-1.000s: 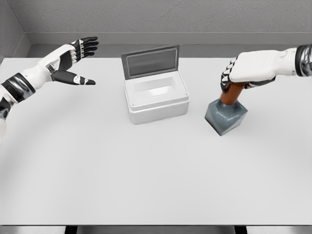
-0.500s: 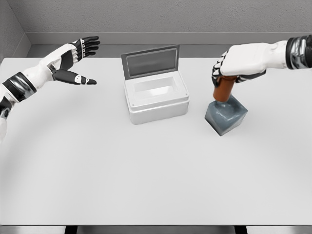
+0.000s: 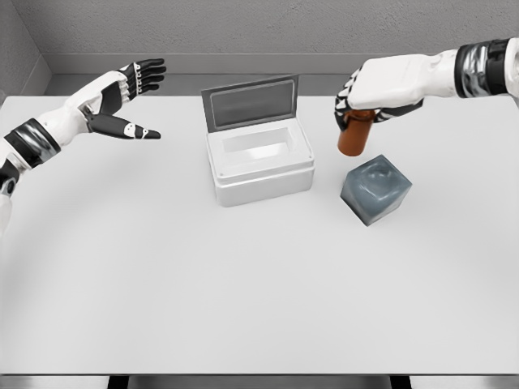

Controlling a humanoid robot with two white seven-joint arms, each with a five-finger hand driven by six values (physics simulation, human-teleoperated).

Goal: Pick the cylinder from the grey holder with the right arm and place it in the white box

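Left hand [image 3: 113, 97] at 10 o'clock over the worktop [image 3: 243, 284], fingers spread wide, holding nothing. White box [image 3: 259, 158] at centre, lid up. Right hand [image 3: 377, 85] at 2 o'clock: fingers wrapped around the cylinder [image 3: 355, 134] top, its body hanging below them, clear above the grey holder [image 3: 375, 189].

Cylinder [image 3: 355, 136] rust-brown. Holder [image 3: 376, 190] slate blue-grey. Box [image 3: 259, 166] white, lid inside grey. Tabletop [image 3: 243, 284] plain white. Right hand [image 3: 375, 87] and left hand [image 3: 122, 97]: white shells, black fingers. Wall speckled grey.

cylinder [image 3: 355, 136] lifted clear of holder [image 3: 375, 189], seemingly leftward
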